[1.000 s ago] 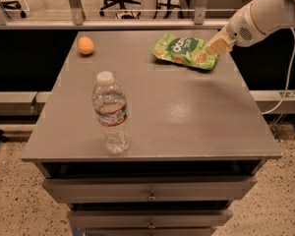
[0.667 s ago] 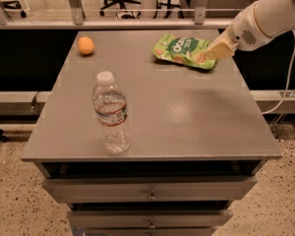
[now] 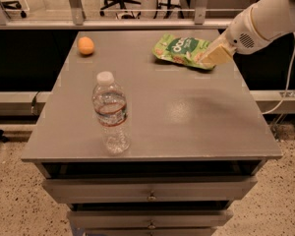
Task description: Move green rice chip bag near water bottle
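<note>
1. Little has changed since the earlier frames: the end effector (image 3: 215, 56) has shifted slightly at the right end of the bag (image 3: 181, 49), while the bag, the bottle (image 3: 111, 114) and the orange (image 3: 86, 45) lie as before.
2. It is now at the bag's right edge; whether it is wide, narrow or gripping the bag I cannot tell.
3. The bag lies flat at the far right of the table (image 3: 187, 117).
4. The bottle stands upright near the front left, well apart from the bag.
5. The orange sits near the far left corner.
</note>
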Tool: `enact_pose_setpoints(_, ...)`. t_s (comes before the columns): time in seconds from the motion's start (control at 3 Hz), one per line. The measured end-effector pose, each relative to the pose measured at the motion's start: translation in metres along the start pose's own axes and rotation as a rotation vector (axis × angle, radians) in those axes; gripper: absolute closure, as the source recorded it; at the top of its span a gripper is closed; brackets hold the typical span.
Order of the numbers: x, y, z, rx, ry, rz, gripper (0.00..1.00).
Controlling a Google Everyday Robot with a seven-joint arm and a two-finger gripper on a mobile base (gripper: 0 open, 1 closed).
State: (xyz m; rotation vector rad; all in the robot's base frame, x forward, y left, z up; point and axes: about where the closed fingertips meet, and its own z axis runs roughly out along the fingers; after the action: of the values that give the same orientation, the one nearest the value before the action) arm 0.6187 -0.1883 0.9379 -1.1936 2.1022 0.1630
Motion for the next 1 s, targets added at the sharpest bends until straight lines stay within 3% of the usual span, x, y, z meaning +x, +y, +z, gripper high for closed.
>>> enact_pose_setpoints(0.33,0.005,-0.008,0.007,0.02,-0.03,0.012,0.0)
enact_pose_setpoints(0.67,0.009,-0.049,0.023,0.1,-0.082,0.038,0.0)
enact_pose_setpoints(1.0,0.008,-0.106,0.043,0.18,-0.151,0.076,0.0)
